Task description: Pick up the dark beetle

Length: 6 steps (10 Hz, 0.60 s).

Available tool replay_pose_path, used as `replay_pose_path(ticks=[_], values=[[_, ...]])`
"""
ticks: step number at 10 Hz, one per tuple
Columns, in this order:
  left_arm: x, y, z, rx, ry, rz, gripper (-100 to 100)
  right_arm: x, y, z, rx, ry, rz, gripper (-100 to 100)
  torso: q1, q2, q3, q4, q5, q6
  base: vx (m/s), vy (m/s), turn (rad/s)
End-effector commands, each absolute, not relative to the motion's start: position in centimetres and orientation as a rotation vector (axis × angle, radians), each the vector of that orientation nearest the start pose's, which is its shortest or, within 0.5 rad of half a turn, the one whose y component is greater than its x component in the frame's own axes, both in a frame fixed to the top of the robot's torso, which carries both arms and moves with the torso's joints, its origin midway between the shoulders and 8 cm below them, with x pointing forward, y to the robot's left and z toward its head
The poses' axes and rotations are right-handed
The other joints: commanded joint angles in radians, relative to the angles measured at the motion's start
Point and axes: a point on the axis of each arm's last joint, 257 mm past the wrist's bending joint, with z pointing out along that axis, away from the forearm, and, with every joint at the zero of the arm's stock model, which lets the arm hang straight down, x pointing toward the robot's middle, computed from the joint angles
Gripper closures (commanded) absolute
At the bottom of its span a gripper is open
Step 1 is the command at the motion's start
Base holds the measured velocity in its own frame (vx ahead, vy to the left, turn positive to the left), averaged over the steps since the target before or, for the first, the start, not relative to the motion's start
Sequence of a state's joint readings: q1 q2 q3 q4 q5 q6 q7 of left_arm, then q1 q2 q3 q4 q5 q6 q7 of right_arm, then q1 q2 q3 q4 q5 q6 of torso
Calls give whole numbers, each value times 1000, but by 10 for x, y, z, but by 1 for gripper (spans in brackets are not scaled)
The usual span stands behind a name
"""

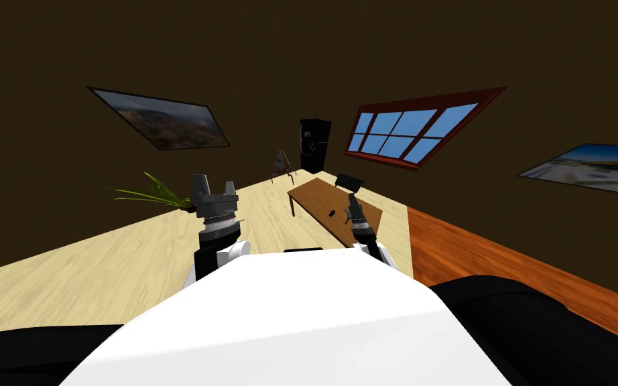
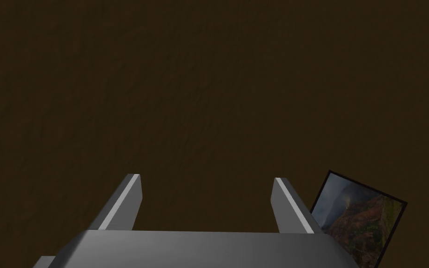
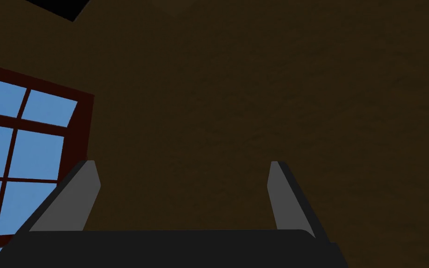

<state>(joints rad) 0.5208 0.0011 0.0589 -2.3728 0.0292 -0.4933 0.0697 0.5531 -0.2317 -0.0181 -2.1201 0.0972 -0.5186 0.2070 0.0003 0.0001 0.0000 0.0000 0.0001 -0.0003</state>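
Observation:
A small dark thing, likely the beetle, lies on a brown wooden table ahead of me in the head view. My right gripper is raised just right of it, over the table's near end, and its fingers stand open with nothing between them. My left gripper is held up to the left, well away from the table. Its fingers are also open and empty.
A dark chair stands at the table's far right side, another chair and a black fridge lie farther back. A green plant is behind the left gripper. The pale wood floor meets red-brown flooring on the right.

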Motion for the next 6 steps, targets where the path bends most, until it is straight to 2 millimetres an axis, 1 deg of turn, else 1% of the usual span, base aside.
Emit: replay_pose_path(ticks=[1, 2, 3, 4, 5, 6], values=[[320, 298, 59, -632, 530, -1336, 0, 366, -276, -81, 438, 1060, 942, -100, 0, 0, 0, 0, 0, 0, -2, 3, 79], [320, 298, 59, -632, 530, -1336, 0, 368, -277, -99, 393, 1123, 890, -100, 0, 0, 0, 0, 0, 1, -5, 9, 180], [320, 298, 59, -632, 530, -1336, 0, 369, -278, -115, 347, 1181, 842, -100, 0, 0, 0, 0, 0, 0, -9, 9, 339], [320, 298, 59, -632, 530, -1336, 0, 370, -281, -127, 354, 1204, 829, -100, 0, 0, 0, 0, 0, 0, -6, -1, 107], [320, 298, 59, -632, 530, -1336, 0, 371, -283, -145, 300, 1266, 774, -100, -1, 0, 0, 0, 0, 1, -7, 4, 200], [320, 298, 59, -632, 530, -1336, 0, 371, -284, -152, 304, 1279, 767, -100, -1, 0, 0, 0, 0, 0, -6, -1, 111]])
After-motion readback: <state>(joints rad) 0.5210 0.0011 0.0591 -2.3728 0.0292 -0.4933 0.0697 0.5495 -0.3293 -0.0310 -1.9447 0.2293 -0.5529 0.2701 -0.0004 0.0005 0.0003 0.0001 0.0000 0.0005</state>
